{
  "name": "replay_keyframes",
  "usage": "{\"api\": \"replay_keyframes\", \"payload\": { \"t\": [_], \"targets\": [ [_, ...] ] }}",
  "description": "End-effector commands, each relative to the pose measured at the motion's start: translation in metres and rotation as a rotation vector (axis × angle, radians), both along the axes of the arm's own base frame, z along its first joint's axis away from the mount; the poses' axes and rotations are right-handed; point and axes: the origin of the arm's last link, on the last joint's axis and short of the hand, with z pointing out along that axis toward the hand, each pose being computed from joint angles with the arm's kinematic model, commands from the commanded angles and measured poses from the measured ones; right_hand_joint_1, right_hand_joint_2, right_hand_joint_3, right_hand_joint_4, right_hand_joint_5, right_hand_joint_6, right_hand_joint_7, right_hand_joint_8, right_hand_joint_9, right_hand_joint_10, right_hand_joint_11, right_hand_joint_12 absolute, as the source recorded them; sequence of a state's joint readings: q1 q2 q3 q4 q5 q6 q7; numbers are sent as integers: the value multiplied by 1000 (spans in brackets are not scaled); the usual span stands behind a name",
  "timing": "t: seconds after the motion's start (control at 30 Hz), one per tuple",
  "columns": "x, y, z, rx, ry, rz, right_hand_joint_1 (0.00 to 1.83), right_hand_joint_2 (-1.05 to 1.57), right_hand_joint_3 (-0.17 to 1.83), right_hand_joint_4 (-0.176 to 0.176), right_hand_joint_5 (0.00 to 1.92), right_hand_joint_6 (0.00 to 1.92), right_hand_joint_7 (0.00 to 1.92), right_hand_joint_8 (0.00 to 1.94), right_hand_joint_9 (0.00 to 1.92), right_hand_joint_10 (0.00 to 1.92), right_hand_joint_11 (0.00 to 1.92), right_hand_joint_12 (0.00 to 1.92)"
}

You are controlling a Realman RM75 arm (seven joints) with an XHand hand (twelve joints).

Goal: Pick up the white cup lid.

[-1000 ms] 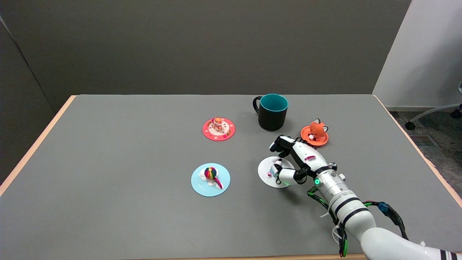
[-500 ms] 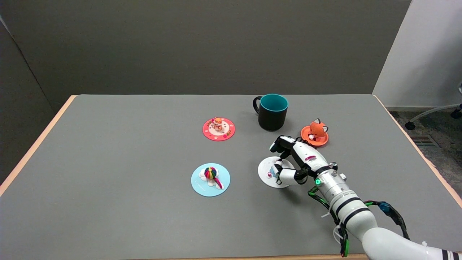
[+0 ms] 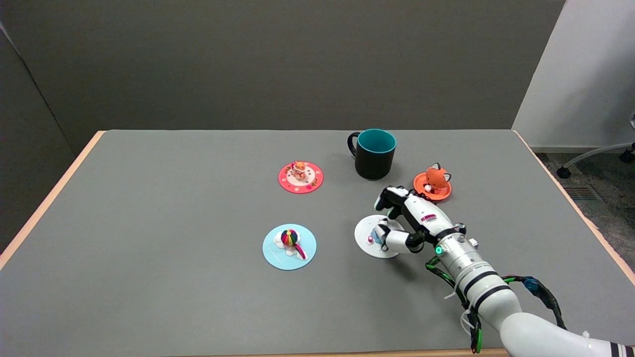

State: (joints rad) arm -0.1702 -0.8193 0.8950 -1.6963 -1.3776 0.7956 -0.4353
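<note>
My right hand [image 3: 404, 218], black and white with many fingers, sits over the right part of the flat white round cup lid [image 3: 371, 237]. Its thumb lies across the lid's near right part; the other fingers curl above the lid's far edge. Whether thumb and fingers have closed on the lid's small knob I cannot tell, so the grip is undecided. The lid appears to lie flat on the grey table top [image 3: 173, 208].

Stage, as I judge it: the reach is done, the hand is at the lid, and the lift is not yet done. Securing the hold and raising the lid are left.

Outward from the hand: just beyond it, to its right, an orange lid bearing a fox figure [image 3: 433, 184]; beyond it, a black mug with a teal inside [image 3: 375, 153]; well to its left, a light-blue lid with a rainbow ball [image 3: 289, 246]; beyond that one and slightly right of it, a red lid with a small figure [image 3: 300, 177].

Hidden or unclear: the lid's right edge under the hand; the knob, mostly covered; any contact between fingertips and lid.
</note>
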Motion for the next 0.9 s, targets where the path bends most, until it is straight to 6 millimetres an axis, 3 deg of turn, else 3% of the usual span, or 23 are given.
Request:
{"api": "replay_keyframes", "payload": {
  "t": [0.03,0.33,0.53,0.6,0.73,0.77,0.8,0.9],
  "targets": [
    [-1,1,7,-6,26,-4,824,1229,287,83,548,1666,259,1285,466,1098,554,246],
    [0,1,8,-5,30,-4,812,1233,275,105,549,1662,393,1170,501,963,542,254],
    [0,1,8,0,33,-7,850,1202,278,99,594,1603,449,1069,520,903,521,253],
    [0,1,8,3,34,-8,972,1142,229,28,729,1387,529,981,550,867,506,259],
    [1,1,10,6,39,-7,1024,1115,206,-14,794,1278,606,874,583,784,494,269],
    [2,1,10,8,41,-6,980,952,480,-26,805,923,618,845,590,751,499,246],
    [2,1,11,8,44,-6,921,737,843,-40,820,452,628,813,594,722,510,210],
    [7,-1,14,4,48,6,983,735,769,-61,838,362,674,730,609,674,503,209]
  ]
}}
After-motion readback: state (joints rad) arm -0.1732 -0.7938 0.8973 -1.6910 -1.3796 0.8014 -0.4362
